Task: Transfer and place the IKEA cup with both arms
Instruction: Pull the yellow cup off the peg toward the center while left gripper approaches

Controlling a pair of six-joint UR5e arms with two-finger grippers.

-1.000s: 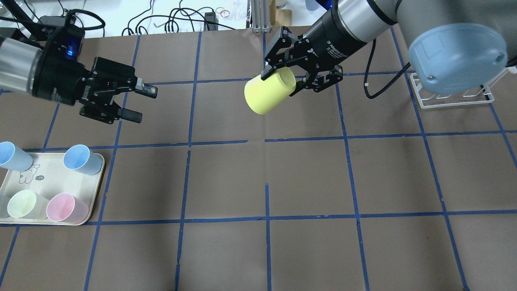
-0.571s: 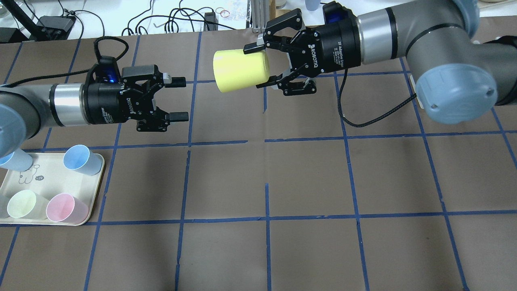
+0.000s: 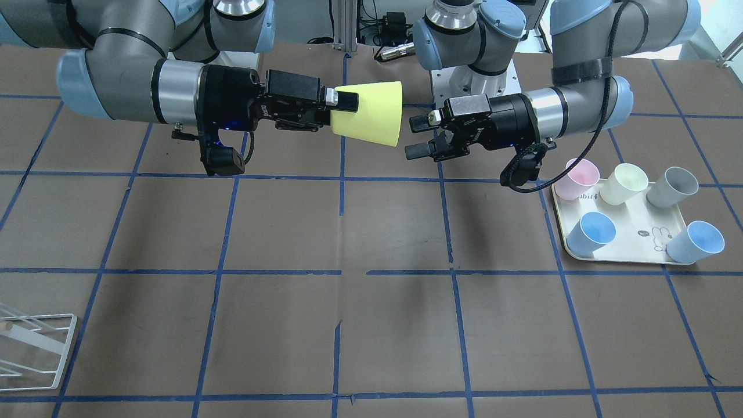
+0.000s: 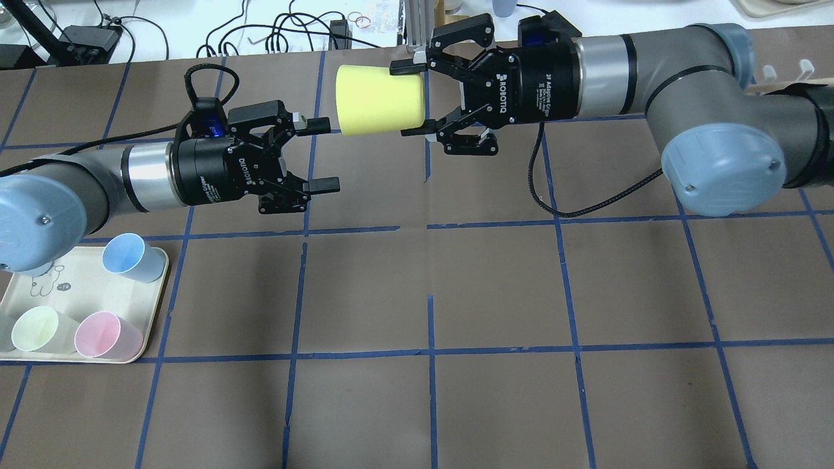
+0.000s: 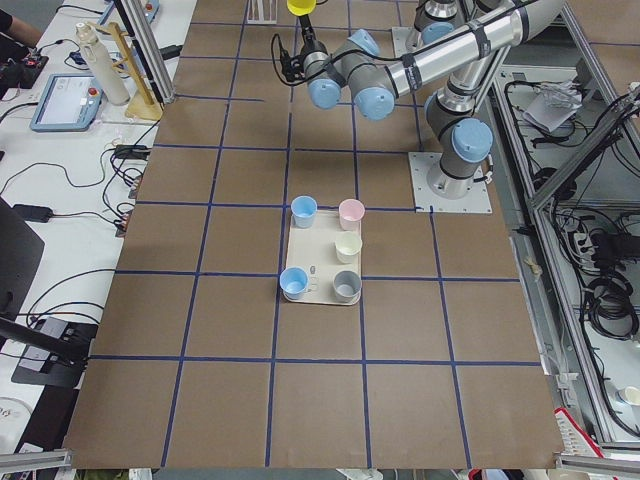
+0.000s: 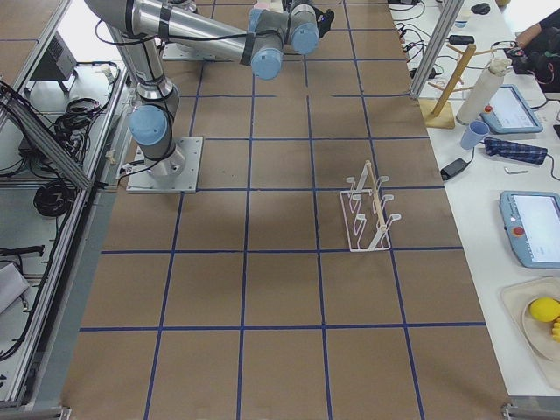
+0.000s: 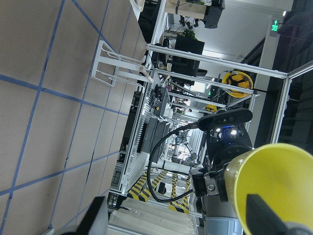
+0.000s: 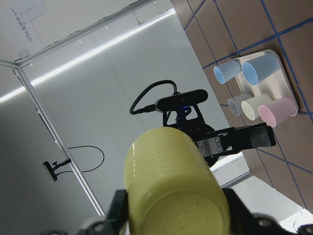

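The bright yellow IKEA cup (image 4: 380, 101) lies horizontal in the air over the far middle of the table. My right gripper (image 4: 410, 98) is shut on its base end. The cup's open mouth (image 3: 396, 115) faces my left gripper (image 4: 324, 155), which is open and empty. That gripper sits a short gap from the rim, slightly nearer the robot side. In the left wrist view the cup's mouth (image 7: 279, 191) is at lower right, beside one finger. In the right wrist view the cup (image 8: 171, 186) fills the foreground, with the left gripper's fingers (image 8: 257, 138) beyond it.
A cream tray (image 4: 85, 293) at the table's left holds blue (image 4: 127, 255), pale yellow (image 4: 38, 327) and pink (image 4: 101, 333) cups; a grey one (image 3: 673, 187) shows in the front view. A white wire rack (image 3: 35, 348) stands on the robot's right side. Cables lie along the far edge.
My right arm has swung the cup left and turned it horizontal. My left arm has moved right, towards the cup's mouth, with its jaws still open.
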